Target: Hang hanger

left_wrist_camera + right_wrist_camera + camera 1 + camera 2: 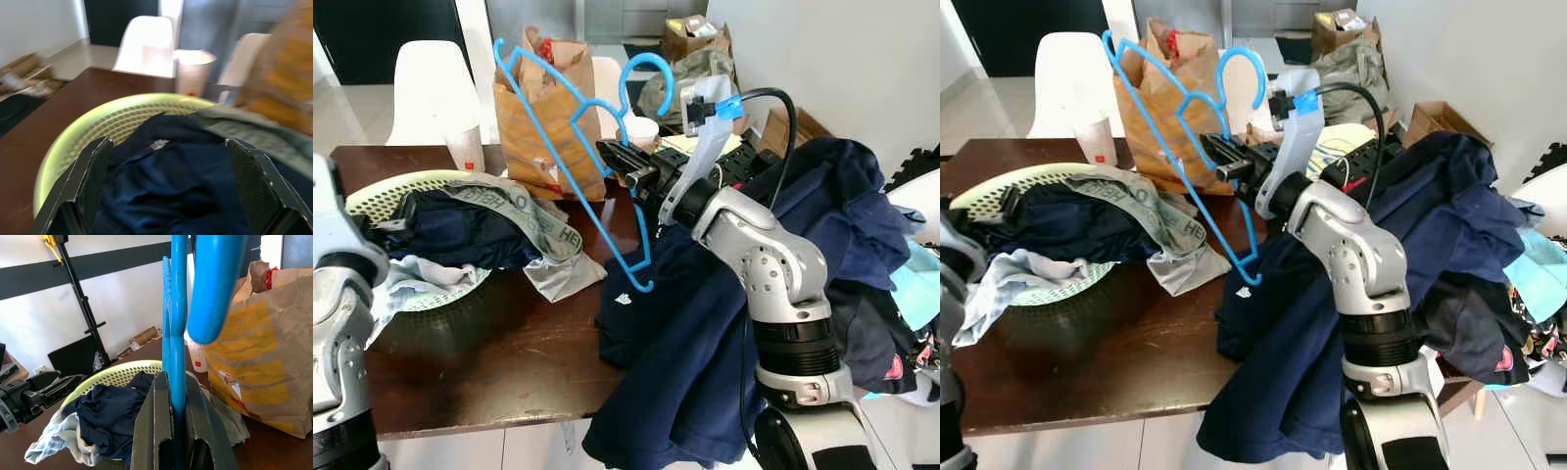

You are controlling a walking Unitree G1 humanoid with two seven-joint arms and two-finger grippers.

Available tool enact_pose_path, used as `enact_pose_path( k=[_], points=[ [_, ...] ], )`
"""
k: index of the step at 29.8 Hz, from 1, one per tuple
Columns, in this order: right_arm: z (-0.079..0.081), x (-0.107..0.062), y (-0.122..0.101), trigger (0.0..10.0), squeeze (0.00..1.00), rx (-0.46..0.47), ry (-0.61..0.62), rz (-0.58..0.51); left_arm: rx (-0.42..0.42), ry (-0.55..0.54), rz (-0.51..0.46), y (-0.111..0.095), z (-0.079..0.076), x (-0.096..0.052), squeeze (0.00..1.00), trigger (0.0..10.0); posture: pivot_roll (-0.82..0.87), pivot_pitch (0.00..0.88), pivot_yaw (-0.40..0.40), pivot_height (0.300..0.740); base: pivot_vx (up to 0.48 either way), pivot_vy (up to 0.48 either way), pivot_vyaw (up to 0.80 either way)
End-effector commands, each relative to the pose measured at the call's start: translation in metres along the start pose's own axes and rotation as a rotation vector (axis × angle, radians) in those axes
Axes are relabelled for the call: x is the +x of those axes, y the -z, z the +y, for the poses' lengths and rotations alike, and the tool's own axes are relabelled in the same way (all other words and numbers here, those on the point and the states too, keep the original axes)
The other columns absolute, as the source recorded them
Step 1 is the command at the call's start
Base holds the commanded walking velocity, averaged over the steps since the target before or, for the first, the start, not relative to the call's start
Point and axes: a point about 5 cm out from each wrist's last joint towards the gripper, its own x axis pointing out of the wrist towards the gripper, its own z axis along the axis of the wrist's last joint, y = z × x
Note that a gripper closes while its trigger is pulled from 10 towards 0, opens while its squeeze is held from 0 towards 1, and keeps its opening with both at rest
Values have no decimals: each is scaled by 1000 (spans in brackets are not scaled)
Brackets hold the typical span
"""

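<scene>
A blue plastic hanger (570, 147) is held up above the dark wooden table (499, 362), its hook (641, 78) pointing up and one end dipping toward a navy garment (675, 323). My right gripper (625, 163) is shut on the hanger's neck; the right wrist view has the blue bar (178, 333) clamped between the two black fingers (155, 426). At the table's left, my left gripper (168, 183) is open over navy clothes (166, 181) in a pale green basket (382, 191).
A brown paper bag (543, 113) and a paper cup (468, 147) stand at the table's back. White chairs (426, 83) sit behind it. A heap of dark clothes (852, 245) covers the right side. Grey and light blue garments (529, 230) spill from the basket.
</scene>
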Motion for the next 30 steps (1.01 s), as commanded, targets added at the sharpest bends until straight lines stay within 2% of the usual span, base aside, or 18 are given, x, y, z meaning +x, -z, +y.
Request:
enact_pose_path(
  k=[1, 2, 3, 7, 8, 10, 11, 12, 13, 23, 25, 30],
  points=[
    [3, -1, -1, 10000, 0, -8, -10, 2, 22, -32, 13, 4, 9, 1, 0, 10000, 21, 96, -39, 740, 0, 0, 0],
    [3, -1, -1, 10000, 0, -8, -10, 2, 22, -32, 13, 4, 9, 1, 0, 10000, 21, 96, -39, 740, 0, 0, 0],
    [3, -1, -1, 10000, 0, -8, -9, 3, 19, -62, 22, 7, 19, 4, 0, 10000, 17, 100, -40, 740, 0, 0, 0],
    [3, -1, -1, 10000, 0, -8, -9, 3, 19, -62, 22, 7, 19, 4, 0, 10000, 17, 100, -40, 740, 0, 0, 0],
    [3, -2, -1, 10000, 0, -8, -6, 6, -6, -98, 45, 13, 37, 11, 0, 10000, 2, 121, -41, 740, 0, 0, 0],
    [3, -2, -1, 10000, 0, -8, -6, 6, -6, -98, 45, 13, 37, 11, 0, 10000, 2, 121, -41, 740, 0, 0, 0],
    [4, -5, -2, 10000, 0, 3, -3, 7, -19, -94, 48, 14, 48, 23, 0, 10000, -24, 146, -41, 740, 0, 0, 0],
    [4, -5, -2, 10000, 0, 3, -3, 7, -19, -94, 48, 14, 48, 23, 0, 10000, -24, 146, -41, 740, 0, 0, 0],
    [7, -8, -3, 10000, 0, 14, 0, 10, -37, -65, 47, 12, 57, 39, 0, 10000, -35, 156, -42, 740, 0, 0, 0],
    [8, -11, -7, 10000, 0, 7, -2, 17, -49, -30, 68, 16, 54, 49, 0, 10000, -75, 183, -51, 740, 0, 0, 0],
    [8, -12, -10, 10000, 0, -4, 2, 27, -63, 27, 82, 19, 45, 52, 0, 10000, -89, 192, -51, 740, 0, 0, 0],
    [8, -12, -10, 10000, 0, -9, 6, 32, -71, 78, 65, 18, 34, 54, 0, 10000, -93, 191, -51, 740, 0, 0, 0]
  ],
)
